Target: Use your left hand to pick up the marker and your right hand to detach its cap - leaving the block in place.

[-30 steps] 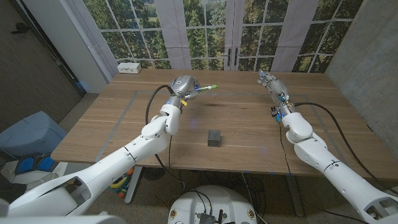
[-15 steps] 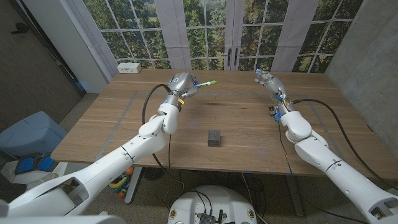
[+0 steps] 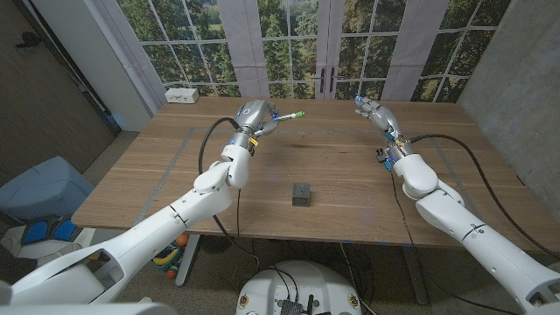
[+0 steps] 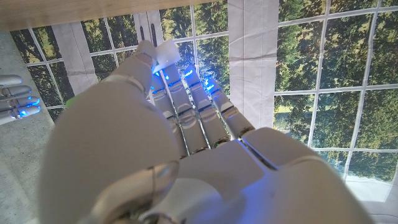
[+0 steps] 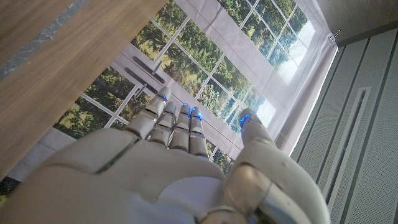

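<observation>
Over the wooden table (image 3: 350,175), our left hand (image 3: 255,115) grips the marker (image 3: 288,120), lifted above the far part of the table. Our right hand (image 3: 371,109) is raised across from it, well apart, fingers spread and holding nothing. We judge step 1, the pickup, as done and step 2, the uncapping, as next: the right hand must close the gap and pinch the green tip. The marker's long axis runs roughly level, green end toward the right hand. The block (image 3: 302,193) sits untouched near the front edge.
</observation>
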Robot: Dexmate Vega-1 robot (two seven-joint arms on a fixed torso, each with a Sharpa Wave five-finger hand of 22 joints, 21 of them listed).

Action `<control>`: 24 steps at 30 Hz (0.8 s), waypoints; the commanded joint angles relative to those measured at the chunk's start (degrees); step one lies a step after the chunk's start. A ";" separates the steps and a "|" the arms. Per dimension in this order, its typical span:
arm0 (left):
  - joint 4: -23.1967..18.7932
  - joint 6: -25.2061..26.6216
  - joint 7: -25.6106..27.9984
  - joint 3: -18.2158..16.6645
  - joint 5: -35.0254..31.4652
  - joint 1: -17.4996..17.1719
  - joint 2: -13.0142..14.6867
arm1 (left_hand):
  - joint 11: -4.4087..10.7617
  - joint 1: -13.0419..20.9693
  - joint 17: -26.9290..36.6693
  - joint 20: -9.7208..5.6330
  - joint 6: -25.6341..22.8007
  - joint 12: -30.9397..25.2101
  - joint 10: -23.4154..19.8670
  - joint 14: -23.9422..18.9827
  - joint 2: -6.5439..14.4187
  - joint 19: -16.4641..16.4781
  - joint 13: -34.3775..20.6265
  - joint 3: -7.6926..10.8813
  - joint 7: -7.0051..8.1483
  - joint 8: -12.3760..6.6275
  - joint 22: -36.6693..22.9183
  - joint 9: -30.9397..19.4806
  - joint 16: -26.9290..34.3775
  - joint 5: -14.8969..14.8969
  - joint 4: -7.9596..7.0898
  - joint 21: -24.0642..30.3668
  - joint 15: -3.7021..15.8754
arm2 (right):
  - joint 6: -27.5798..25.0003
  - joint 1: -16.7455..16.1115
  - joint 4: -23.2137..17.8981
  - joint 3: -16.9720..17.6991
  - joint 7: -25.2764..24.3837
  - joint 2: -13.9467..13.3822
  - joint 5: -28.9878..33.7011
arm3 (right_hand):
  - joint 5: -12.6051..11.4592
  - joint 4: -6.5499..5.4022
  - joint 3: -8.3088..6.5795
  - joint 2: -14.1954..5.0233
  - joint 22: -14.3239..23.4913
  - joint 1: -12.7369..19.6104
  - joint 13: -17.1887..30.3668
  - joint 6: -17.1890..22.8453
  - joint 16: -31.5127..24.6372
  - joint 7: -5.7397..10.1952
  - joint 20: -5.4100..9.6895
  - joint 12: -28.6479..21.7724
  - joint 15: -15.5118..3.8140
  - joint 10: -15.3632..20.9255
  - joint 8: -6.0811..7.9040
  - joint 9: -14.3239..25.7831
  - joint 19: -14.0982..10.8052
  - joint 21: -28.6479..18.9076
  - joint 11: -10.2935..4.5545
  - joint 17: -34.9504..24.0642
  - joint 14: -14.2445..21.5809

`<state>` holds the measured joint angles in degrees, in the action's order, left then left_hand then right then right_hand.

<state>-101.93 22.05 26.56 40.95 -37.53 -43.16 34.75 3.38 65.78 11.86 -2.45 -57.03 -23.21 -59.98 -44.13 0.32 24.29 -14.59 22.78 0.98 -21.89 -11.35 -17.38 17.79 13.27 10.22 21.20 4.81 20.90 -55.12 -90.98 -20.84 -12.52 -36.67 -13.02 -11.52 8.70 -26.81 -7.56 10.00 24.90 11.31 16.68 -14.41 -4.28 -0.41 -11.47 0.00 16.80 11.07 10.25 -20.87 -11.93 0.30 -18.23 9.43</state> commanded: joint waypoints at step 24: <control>-0.31 -0.49 0.65 -0.24 0.07 -0.48 -0.07 | 8.28 3.85 0.14 -0.44 -1.40 0.28 -8.82 -0.58 3.65 0.29 -1.31 -0.72 0.76 -0.06 -0.07 -0.19 -0.39 0.79 -0.10 0.46 8.97 | -5.59 -0.55 -8.99 -1.77 -0.27 -4.19 10.17 | -0.54 0.87 0.00 0.33 0.30 0.96 0.36 0.24 -0.29 0.52 -0.32 -0.37 -0.19 0.48 0.34 0.32 -0.61 -0.28 -0.27 -0.28 0.57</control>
<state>-102.07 21.57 26.88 40.92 -37.63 -43.23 34.83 3.80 66.16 11.86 -2.46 -57.82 -22.62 -60.39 -44.12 -0.06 24.29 -14.60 22.22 1.77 -21.67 -11.34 -17.39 17.75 13.79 10.15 21.41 4.81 17.08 -55.63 -97.34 -21.98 -13.07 -39.57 -6.03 -11.52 9.18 -26.82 -7.55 9.99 24.91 11.61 16.67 -14.41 -4.29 -0.62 -11.47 0.00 16.79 11.07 10.25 -21.07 -11.93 0.31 -18.22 9.43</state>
